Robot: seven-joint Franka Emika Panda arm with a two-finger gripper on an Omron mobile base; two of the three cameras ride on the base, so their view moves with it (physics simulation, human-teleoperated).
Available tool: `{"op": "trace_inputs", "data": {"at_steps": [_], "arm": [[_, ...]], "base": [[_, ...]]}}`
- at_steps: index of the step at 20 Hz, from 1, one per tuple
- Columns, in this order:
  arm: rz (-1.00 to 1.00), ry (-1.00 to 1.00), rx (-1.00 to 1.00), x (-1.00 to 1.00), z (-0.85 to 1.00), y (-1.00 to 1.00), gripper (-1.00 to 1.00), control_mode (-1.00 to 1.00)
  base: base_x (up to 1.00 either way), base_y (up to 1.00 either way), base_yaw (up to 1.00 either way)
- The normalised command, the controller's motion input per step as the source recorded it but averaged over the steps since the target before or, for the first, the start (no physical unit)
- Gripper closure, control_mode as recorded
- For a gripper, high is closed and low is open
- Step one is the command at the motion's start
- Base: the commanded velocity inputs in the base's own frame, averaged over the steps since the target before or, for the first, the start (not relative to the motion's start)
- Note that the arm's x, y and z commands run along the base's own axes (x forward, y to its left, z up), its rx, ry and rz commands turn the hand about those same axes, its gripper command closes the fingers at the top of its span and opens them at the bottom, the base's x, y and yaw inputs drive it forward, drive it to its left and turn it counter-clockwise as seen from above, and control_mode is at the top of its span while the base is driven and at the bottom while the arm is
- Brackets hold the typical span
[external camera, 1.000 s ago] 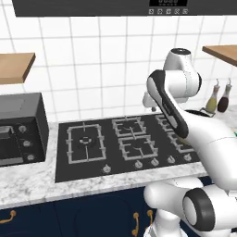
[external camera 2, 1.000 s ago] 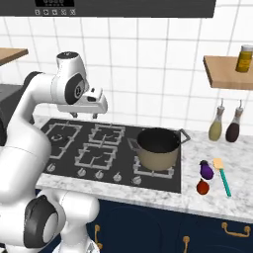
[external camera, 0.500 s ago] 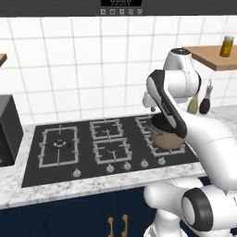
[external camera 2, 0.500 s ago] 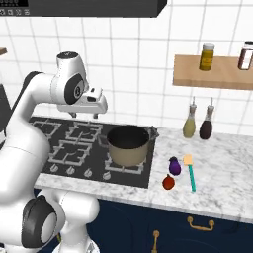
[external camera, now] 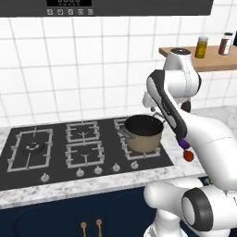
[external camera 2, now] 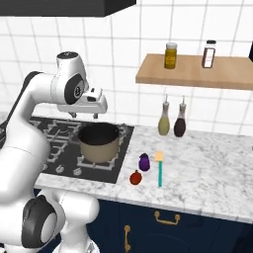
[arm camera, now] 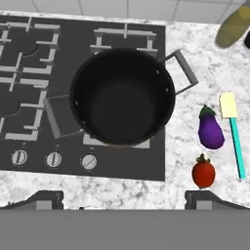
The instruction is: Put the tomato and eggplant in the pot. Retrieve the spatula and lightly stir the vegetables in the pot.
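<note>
Hand view, inventory: pot (arm camera: 122, 97) empty on hob; tomato (arm camera: 203, 173), eggplant (arm camera: 211, 130), spatula (arm camera: 233, 132) on desk (arm camera: 205, 68) beside it. Hand (external camera 2: 97, 105) released, above pot. Step: pre-pick. Next, you shift hand over tomato, then descend.

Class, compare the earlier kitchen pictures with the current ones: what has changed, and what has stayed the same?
The base drove to the right along the counter, so the whole scene slid left in both base views; the things themselves did not move. The end effector opened a little wider and holds nothing. The round tan-gold pot stays empty on the hob, with the small red tomato, dark purple eggplant and green-handled spatula untouched on the marble counter.
</note>
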Motion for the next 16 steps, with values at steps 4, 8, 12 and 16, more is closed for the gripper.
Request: {"op": "trace_inputs", "data": {"at_steps": [4, 8, 12, 16], "arm": [[0.00, 0.00, 0.00, 0.00, 0.00, 0.00, -1.00, 1.00], [0.00, 0.00, 0.00, 0.00, 0.00, 0.00, -1.00, 1.00], [0.00, 0.00, 0.00, 0.00, 0.00, 0.00, -1.00, 1.00], [-0.09, 0.00, 0.02, 0.02, -0.01, -0.21, -1.00, -1.00]], "base": [[0.15, -0.56, 0.00], [0.22, -0.46, -0.04], [0.20, -0.31, -0.09], [0.00, 0.00, 0.00]]}}
